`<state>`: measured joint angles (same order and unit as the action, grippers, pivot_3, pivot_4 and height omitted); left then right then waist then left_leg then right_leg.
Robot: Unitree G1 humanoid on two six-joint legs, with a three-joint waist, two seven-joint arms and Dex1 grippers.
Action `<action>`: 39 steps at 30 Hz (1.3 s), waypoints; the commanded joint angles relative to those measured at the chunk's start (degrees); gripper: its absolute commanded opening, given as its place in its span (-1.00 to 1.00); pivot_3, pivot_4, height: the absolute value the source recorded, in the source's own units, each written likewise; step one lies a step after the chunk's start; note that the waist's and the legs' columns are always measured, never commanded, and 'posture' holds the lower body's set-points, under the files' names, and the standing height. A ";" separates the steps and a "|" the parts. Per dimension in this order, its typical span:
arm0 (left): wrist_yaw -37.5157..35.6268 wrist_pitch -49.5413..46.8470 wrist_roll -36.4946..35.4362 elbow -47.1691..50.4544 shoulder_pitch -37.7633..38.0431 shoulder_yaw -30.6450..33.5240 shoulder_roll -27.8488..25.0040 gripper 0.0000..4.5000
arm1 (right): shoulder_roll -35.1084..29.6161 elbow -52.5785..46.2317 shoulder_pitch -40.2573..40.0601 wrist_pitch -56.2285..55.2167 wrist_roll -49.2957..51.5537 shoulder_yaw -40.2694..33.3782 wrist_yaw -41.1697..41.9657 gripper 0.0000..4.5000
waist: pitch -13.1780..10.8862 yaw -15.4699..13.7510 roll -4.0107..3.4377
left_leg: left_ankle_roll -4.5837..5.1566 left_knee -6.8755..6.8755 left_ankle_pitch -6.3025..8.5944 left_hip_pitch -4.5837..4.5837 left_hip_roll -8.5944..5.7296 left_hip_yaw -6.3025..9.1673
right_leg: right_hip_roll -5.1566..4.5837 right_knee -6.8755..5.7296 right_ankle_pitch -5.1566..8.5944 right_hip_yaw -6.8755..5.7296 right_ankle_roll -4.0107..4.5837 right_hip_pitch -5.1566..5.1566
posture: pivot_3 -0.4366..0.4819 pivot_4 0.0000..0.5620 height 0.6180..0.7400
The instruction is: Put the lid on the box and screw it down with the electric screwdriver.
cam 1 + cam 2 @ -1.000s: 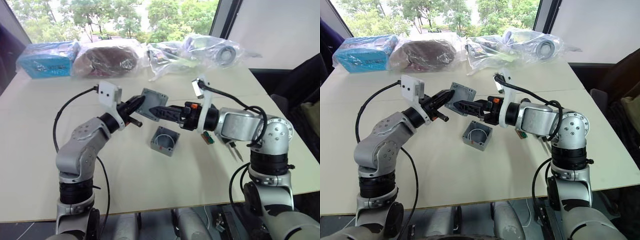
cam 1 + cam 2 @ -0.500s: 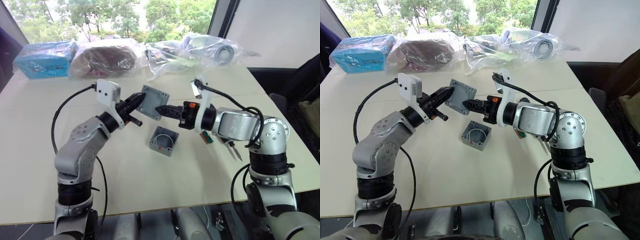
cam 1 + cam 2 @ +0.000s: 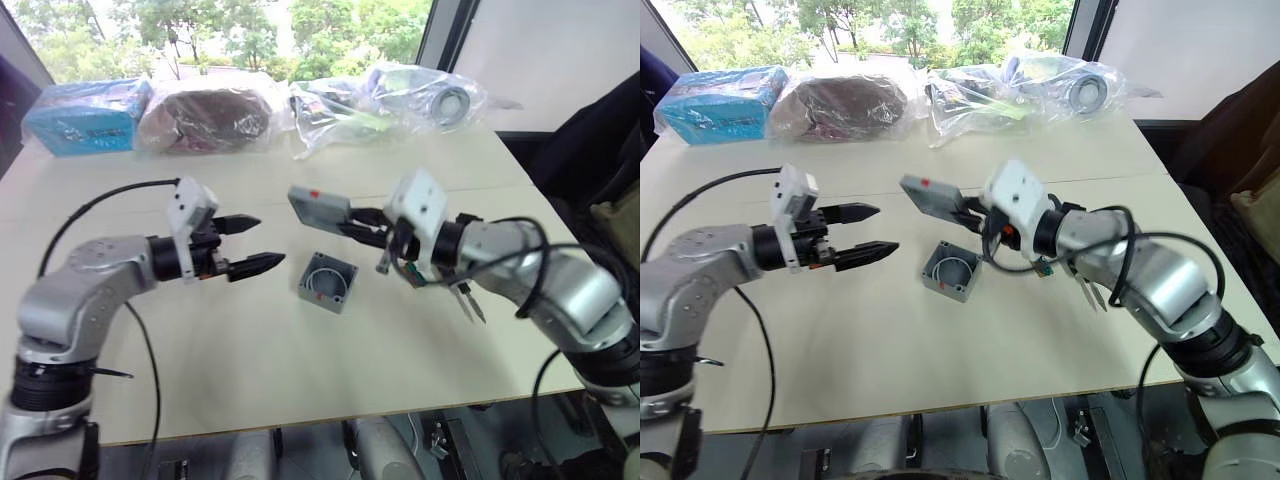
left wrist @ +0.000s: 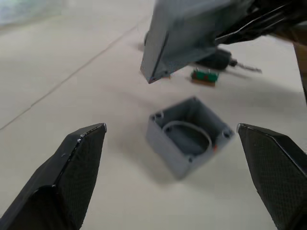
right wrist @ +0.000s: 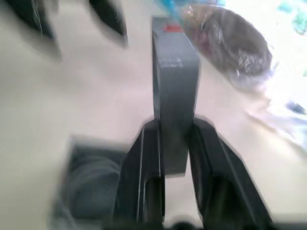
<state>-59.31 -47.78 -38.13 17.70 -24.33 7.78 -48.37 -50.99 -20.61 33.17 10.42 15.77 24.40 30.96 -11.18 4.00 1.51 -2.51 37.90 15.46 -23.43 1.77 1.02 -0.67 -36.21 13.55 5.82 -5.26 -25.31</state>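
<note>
The grey lid (image 3: 318, 205), with a small red mark on its face, hangs in the air just beyond and above the box. My right gripper (image 3: 352, 226) is shut on its edge; the right wrist view shows the lid (image 5: 175, 72) clamped edge-on between both fingers. The open grey box (image 3: 328, 282) stands on the table with a white loop inside. My left gripper (image 3: 266, 242) is open and empty, left of the box and apart from the lid. In the left wrist view the box (image 4: 184, 139) lies between its fingers (image 4: 72, 163). The electric screwdriver (image 4: 218, 58) lies to the right of the lid.
A small green-and-red piece (image 4: 204, 75) lies beside the screwdriver. Plastic bags (image 3: 230, 115) and a blue pack (image 3: 85, 118) line the table's far edge. A thin metal tip (image 3: 470, 303) shows under my right forearm. The left arm's cable (image 3: 90, 205) loops over the table.
My left gripper has opened, let go of the lid and drawn back to the left. My right gripper has shut on the lid and now holds it alone, tilted more upright.
</note>
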 commanded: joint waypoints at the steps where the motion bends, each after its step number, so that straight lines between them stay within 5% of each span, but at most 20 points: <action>1: -8.79 3.26 -0.74 -1.75 -0.73 -0.86 -4.35 1.00 | 0.15 6.54 0.08 -27.32 -20.78 0.42 -1.78 -0.90 | -0.01 -0.02 -0.01 | 0.00 0.00 0.00 0.00 0.00 -0.04 | -0.01 0.00 -0.01 0.03 0.01 -0.02 | -0.05 -0.47 1.00; 7: -15.56 7.94 1.80 -4.89 -1.35 -2.96 -7.99 1.00 | 3.14 14.70 -2.43 -46.34 -43.45 -0.08 -12.75 -0.90 | 0.00 -0.05 0.01 | 0.00 0.02 0.00 0.01 0.01 -0.06 | 0.00 -0.02 -0.02 0.06 0.04 -0.02 | -0.05 -0.47 1.00; 14: -16.93 9.34 2.49 -6.10 -1.91 -3.95 -8.13 1.00 | 6.49 16.49 -5.84 -45.11 -57.88 -2.86 -19.34 -0.90 | 0.00 -0.07 0.00 | 0.00 0.12 0.00 0.01 -0.01 -0.09 | 0.00 -0.14 -0.02 0.14 0.05 -0.02 | -0.05 -0.47 1.00; 39: -16.78 9.81 2.92 -6.28 -2.02 -4.16 -8.07 1.00 | 9.41 16.08 -11.05 -43.64 -67.68 -3.85 -23.48 -0.90 | 0.01 -0.02 0.02 | -0.01 0.25 -0.01 0.27 -0.03 -0.08 | 0.05 -0.88 0.02 0.19 0.01 -0.02 | -0.05 -0.47 1.00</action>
<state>-75.90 -39.00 -35.44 11.24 -25.31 3.07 -56.03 -41.74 -2.91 22.32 -33.10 -51.50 21.52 8.15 -11.17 3.97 1.53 -2.52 38.15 15.45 -23.16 1.74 0.94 -0.62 -37.09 13.57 6.01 -5.24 -25.33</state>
